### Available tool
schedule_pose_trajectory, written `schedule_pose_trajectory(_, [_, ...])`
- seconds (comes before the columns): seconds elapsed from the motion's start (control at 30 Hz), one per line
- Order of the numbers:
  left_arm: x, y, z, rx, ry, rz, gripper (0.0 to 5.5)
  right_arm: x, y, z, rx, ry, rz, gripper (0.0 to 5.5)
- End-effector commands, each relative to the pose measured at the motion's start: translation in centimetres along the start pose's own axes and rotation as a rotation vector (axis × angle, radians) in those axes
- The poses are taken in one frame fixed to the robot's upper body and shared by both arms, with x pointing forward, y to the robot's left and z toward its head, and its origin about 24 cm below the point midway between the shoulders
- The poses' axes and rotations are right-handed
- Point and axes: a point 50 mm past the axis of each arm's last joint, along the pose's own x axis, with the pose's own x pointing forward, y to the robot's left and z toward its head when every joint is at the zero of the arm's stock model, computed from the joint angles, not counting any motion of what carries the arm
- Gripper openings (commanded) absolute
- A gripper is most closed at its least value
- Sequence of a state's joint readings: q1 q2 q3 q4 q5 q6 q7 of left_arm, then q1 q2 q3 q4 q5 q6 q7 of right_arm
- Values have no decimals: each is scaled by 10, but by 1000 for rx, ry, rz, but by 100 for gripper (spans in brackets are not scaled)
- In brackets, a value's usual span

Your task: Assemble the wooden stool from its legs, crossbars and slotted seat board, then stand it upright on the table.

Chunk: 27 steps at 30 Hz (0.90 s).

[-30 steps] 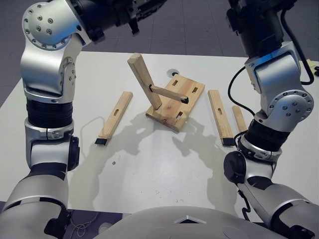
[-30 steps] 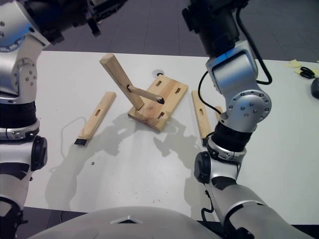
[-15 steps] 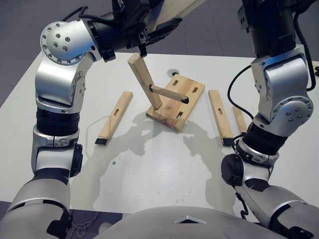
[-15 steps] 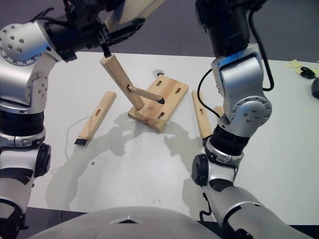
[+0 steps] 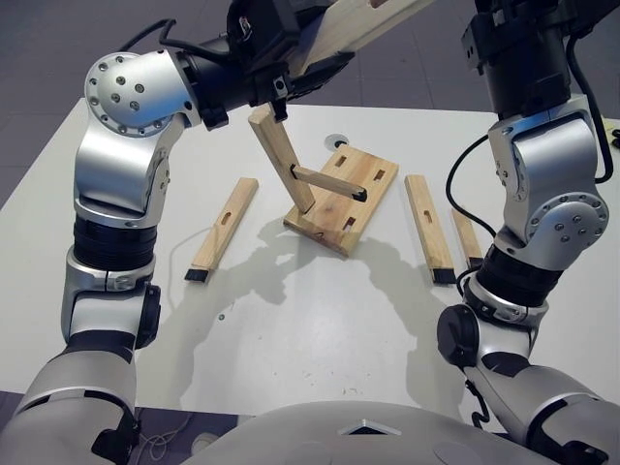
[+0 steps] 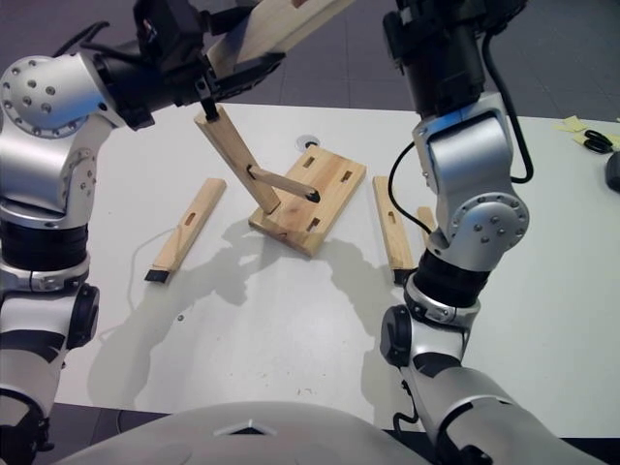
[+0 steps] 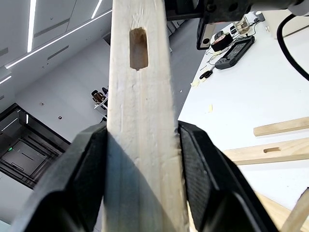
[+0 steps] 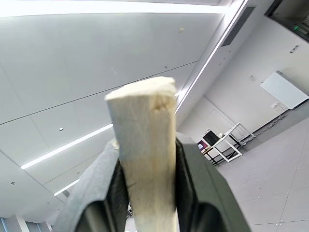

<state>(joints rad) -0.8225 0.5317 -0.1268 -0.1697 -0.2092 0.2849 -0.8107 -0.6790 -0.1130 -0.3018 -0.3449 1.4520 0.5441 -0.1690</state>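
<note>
The slotted seat board [image 5: 360,184] lies flat mid-table. One leg [image 5: 279,155] stands tilted in it, with a crossbar [image 5: 327,181] stuck in that leg's side. My left gripper [image 5: 291,66] is high above the board's far left, shut on a slotted leg [image 5: 360,21]; the left wrist view has this leg [image 7: 140,121] between both fingers [image 7: 82,179]. My right gripper [image 8: 147,193] is closing on the other end of this same leg and is raised above the table. A loose leg [image 5: 225,227] lies left of the board. Another leg [image 5: 427,228] and a short crossbar [image 5: 466,235] lie to its right.
A round hole [image 5: 336,140] sits in the white table [image 5: 310,320] behind the board. Yellow notes with scissors [image 6: 589,138] and a dark object [image 6: 612,170] lie at the far right edge. My right arm's cable [image 5: 455,184] hangs near the right-hand pieces.
My left arm has swung in from the upper left, bringing its slotted leg over the far side of the board. The right arm has shifted slightly to the right.
</note>
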Motion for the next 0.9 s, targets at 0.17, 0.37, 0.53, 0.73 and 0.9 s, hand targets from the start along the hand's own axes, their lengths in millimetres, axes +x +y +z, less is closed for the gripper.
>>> schedule_pose_trajectory(0.17, [1,-2,0,14,11,5,242,-1,4,-3,31,-29,7,108])
schedule_pose_trajectory(0.37, [-11,36,27,-403,-245,158,341,-7,-6,7,-11,-104,-57,103])
schedule_pose_trajectory(0.53, [-34,70,16,-622,-314,340,414,-23,-23,33,-102,-222,-178,102])
schedule_pose_trajectory(0.73, [-40,51,-62,-485,140,497,514,-38,-37,48,-316,-231,-295,102])
schedule_pose_trajectory(0.9, [-37,5,-103,-474,296,428,540,-47,-41,47,-570,-151,-331,102])
